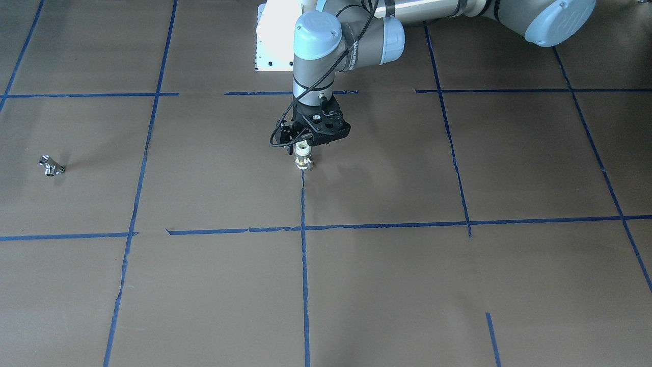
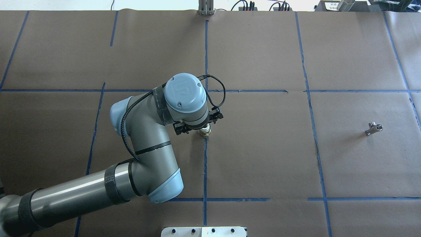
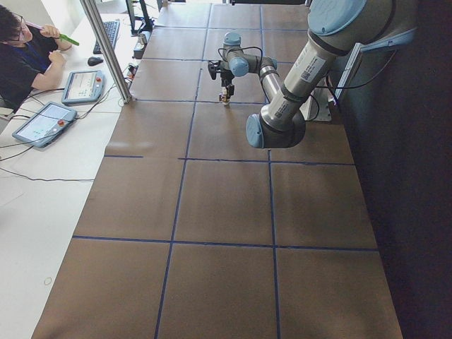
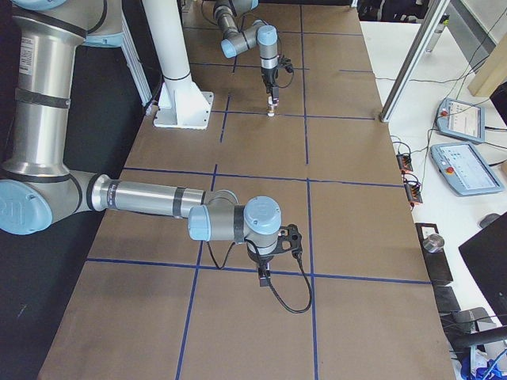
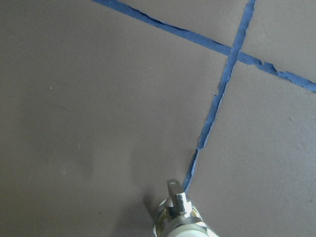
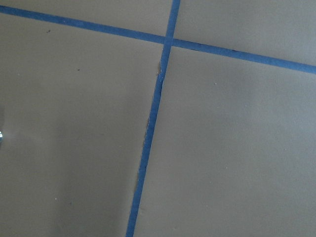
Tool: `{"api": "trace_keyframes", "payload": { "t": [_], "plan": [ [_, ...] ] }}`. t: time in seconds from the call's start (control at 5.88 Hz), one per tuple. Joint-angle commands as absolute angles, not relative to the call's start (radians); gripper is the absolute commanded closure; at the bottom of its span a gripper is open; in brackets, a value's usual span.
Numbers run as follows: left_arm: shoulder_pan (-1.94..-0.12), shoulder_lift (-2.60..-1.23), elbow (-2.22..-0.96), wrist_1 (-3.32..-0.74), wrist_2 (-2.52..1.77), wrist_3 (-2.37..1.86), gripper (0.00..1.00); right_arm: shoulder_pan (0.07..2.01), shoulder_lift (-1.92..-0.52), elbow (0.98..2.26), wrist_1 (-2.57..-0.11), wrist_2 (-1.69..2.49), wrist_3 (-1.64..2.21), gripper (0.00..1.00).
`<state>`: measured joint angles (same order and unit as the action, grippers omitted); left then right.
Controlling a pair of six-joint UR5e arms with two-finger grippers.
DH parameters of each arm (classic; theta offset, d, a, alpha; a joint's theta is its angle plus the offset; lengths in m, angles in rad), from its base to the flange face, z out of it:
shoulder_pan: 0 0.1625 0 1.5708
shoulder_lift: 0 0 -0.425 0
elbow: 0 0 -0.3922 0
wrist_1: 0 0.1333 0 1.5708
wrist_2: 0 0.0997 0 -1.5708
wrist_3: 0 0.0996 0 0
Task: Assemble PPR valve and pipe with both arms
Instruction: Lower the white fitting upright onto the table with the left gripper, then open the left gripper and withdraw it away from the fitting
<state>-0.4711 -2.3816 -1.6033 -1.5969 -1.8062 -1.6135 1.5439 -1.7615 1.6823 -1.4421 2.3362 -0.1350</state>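
Note:
My left gripper [image 1: 303, 149] is open above the PPR valve [image 1: 304, 161], which stands upright with its white end on top, with the metal part below, on the brown table at a blue tape line. The valve also shows in the overhead view [image 2: 206, 132] and at the bottom of the left wrist view [image 5: 180, 216]. The chrome T-shaped pipe [image 1: 51, 166] lies alone far off on the robot's right side, also seen in the overhead view [image 2: 374, 128]. My right gripper [image 4: 264, 277] shows only in the exterior right view, low over the table. I cannot tell whether it is open.
Blue tape lines [image 2: 205, 164] divide the brown paper table into squares. The white robot base plate [image 1: 275, 41] sits at the robot's edge. An operator [image 3: 21, 56] and teach pendants [image 4: 459, 119] are on the white bench beyond the far edge.

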Motion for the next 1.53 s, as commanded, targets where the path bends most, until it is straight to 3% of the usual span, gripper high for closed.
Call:
{"api": "trace_keyframes", "payload": {
  "t": [0.0, 0.34, 0.68, 1.02, 1.36],
  "plan": [
    [-0.507, -2.277, -1.781, -1.542, -1.869, -1.512, 0.00, 1.545, -1.761, 1.683, -1.442, 2.336, -0.135, 0.00],
    [-0.593, -2.064, -1.964, -1.513, -1.887, -1.168, 0.00, 1.545, -1.761, 1.681, -1.419, 2.335, -0.137, 0.00],
    [-0.836, -1.837, -2.000, -1.509, -2.068, -0.681, 0.00, 1.542, -1.758, 1.620, -1.298, 2.336, -0.127, 0.00],
    [-1.225, -1.621, -1.929, -1.509, -2.285, -0.154, 0.00, 1.523, -1.707, 1.621, -1.302, 2.342, -0.112, 0.00],
    [-1.521, -1.551, -1.733, -1.513, -2.368, 0.179, 0.00, 1.459, -1.677, 1.675, -1.301, 2.358, 0.047, 0.00]
  ]
}}
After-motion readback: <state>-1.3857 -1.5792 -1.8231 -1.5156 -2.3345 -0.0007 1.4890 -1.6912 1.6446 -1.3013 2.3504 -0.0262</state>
